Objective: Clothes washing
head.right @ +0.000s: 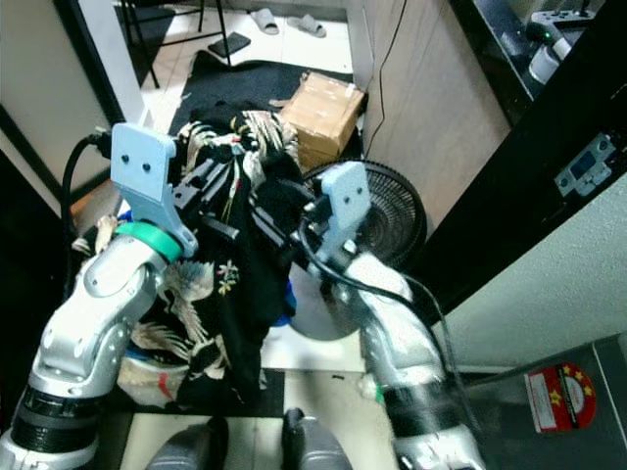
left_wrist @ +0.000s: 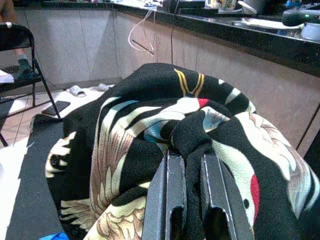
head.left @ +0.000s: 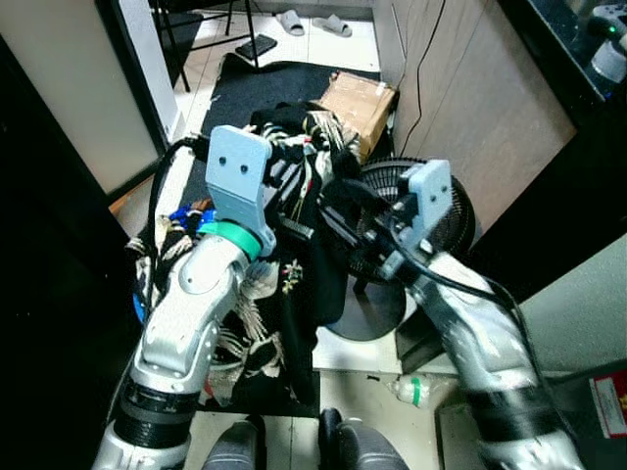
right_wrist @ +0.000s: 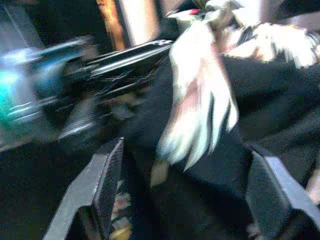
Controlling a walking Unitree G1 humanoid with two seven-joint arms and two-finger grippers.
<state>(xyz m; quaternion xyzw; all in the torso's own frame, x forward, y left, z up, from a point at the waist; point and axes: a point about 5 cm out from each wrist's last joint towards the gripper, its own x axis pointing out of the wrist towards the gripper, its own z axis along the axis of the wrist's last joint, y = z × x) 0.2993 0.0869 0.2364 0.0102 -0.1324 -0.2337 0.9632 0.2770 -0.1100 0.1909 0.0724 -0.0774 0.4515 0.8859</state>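
I keep the left end effector (left_wrist: 187, 200) pinched tight on a fold of the black printed garment (left_wrist: 150, 130), lifted off the floor; the right end effector (right_wrist: 180, 195) gapes wide around hanging cloth, ready to share the load.

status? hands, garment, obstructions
Left hand shut on the black patterned garment, holding it up. Right hand open, fingers either side of the cloth. Floor fan and cardboard box close behind.
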